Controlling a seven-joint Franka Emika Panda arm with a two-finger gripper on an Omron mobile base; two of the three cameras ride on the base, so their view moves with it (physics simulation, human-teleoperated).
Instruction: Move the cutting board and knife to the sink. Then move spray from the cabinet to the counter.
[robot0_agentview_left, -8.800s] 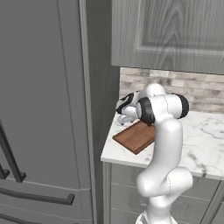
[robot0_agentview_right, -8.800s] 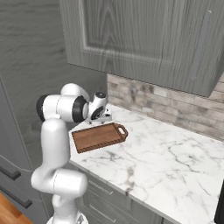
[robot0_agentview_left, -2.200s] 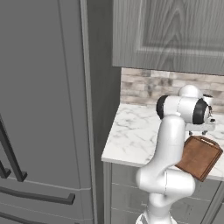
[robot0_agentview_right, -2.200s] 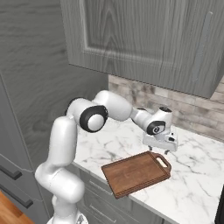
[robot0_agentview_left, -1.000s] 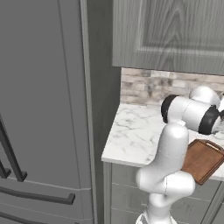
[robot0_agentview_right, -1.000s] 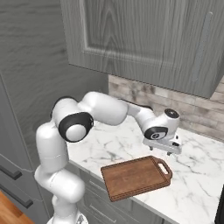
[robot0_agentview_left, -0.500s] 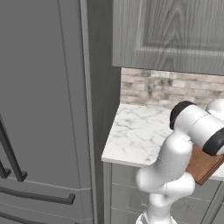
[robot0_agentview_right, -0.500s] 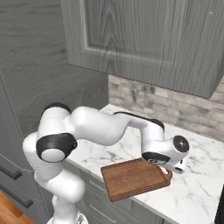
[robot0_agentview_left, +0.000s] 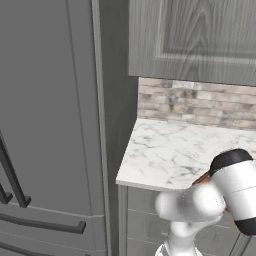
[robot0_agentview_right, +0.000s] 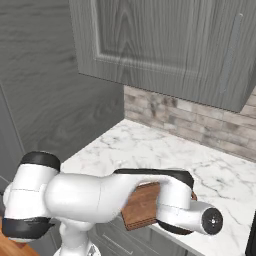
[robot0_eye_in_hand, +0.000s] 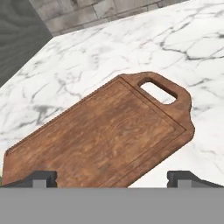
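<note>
Cutting board (robot0_eye_in_hand: 105, 135) flat on marble counter (robot0_eye_in_hand: 87, 61) — unmarked, hand (robot0_eye_in_hand: 112, 177) spread wide

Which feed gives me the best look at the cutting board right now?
The hand view: most of the cutting board is in sight, its loop handle clearly showing. In the right base view the arm hides all but a brown patch. In the left base view just a sliver peeks past the arm.

You will find nothing to read here: no lettering, label, brand, number or sign stands on the cutting board (robot0_eye_in_hand: 105, 135), on the marble tabletop (robot0_eye_in_hand: 87, 57), on the cabinet (robot0_agentview_right: 165, 45) door or on the brick backsplash (robot0_agentview_left: 200, 102).
</note>
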